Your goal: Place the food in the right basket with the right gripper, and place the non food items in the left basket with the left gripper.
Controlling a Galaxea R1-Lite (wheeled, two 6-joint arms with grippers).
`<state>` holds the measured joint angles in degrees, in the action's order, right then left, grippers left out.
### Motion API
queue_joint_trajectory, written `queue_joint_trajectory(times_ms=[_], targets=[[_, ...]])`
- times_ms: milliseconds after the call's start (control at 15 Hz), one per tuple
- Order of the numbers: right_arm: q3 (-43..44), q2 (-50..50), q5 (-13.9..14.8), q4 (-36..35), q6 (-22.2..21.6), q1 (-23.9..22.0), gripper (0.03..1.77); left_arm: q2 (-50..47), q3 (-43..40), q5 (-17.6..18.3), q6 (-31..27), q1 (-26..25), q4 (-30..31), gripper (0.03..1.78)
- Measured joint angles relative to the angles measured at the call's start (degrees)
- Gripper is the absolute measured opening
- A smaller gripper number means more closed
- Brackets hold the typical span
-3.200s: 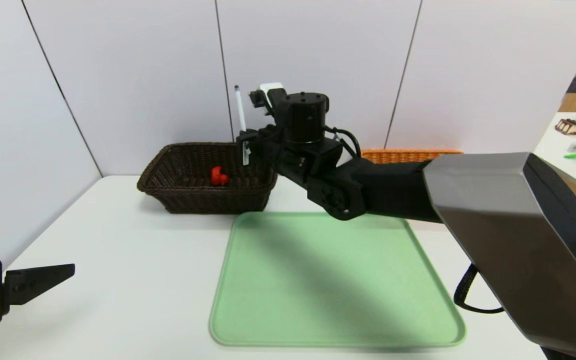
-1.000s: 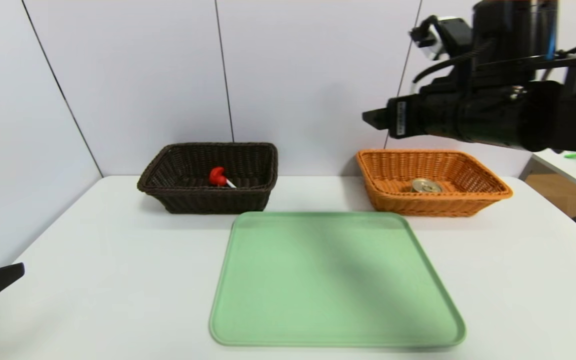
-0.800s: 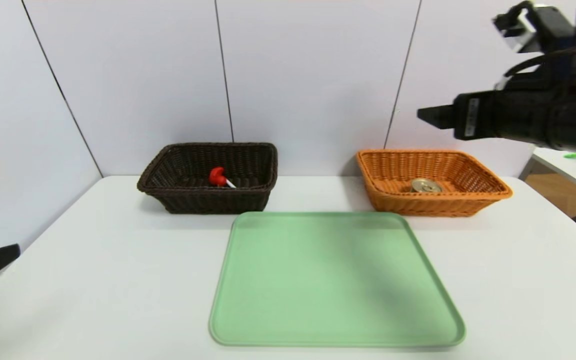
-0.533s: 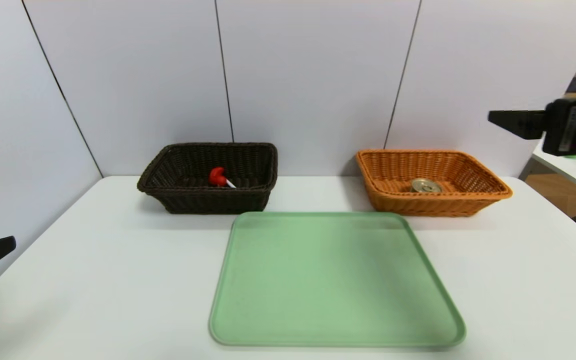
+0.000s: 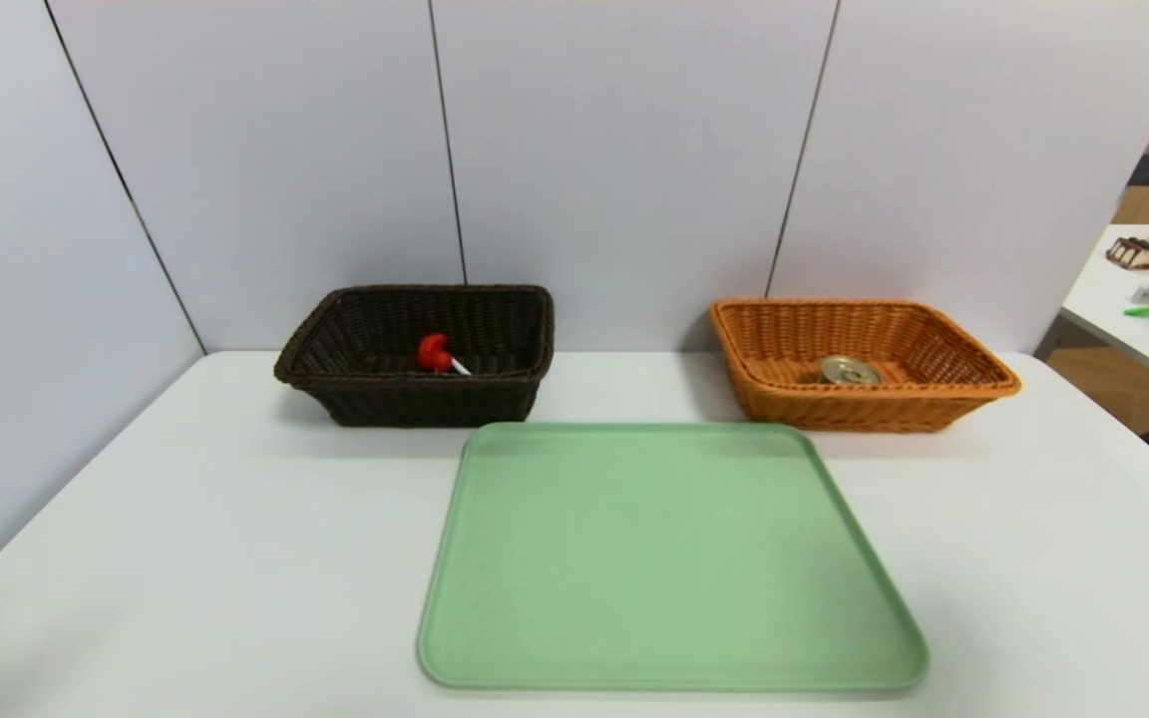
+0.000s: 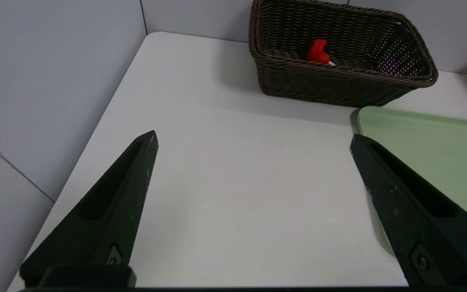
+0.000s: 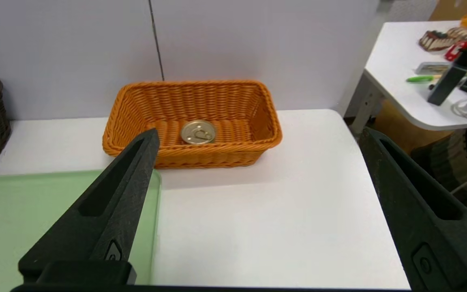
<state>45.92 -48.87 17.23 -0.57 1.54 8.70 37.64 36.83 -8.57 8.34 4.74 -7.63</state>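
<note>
1. Left hand (image 6: 253,140) sits low at the table's (image 5: 235,519) near left edge, fingers spread wide, nothing between them.
2. Right hand (image 7: 258,136) is out of the head view; its own camera shows it released, fingers wide apart, grasping nothing, facing the orange basket (image 7: 258,101).
3. Tin can (image 5: 850,370) stands inside the orange basket, gold lid up.
4. Red duck (image 5: 433,352) lies in the dark basket (image 5: 375,399), white pen (image 5: 461,368) touching it.
5. Green tray (image 5: 669,558) lies bare on the table in front of both baskets.
</note>
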Motion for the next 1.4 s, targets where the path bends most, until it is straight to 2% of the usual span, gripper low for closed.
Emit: queue_joint_trajectory(times_ms=[333,600,867,1200,1400], targets=[[-5.08,9.30,-0.23,-0.24,0.24,-2.54,1.69,-4.07,-2.11,-0.02,0.00,-0.69,1.49,1.69],[-9.41,16.60,-0.66,0.46,0.77,-3.33,1.69,-8.79,-6.85,0.00,0.28,-0.94,2.01,1.69],[-12.82,23.76,-1.19,3.10,0.91,-5.01,1.69,-15.60,-12.74,0.02,0.69,-3.36,2.01,1.69],[-15.52,30.66,-4.30,3.29,0.57,-7.19,1.69,-23.74,-16.21,1.24,0.98,-4.08,2.15,1.69],[-16.08,34.84,-9.29,3.10,1.30,-8.75,1.69,-27.50,-16.69,2.38,0.52,-4.41,2.16,1.69]])
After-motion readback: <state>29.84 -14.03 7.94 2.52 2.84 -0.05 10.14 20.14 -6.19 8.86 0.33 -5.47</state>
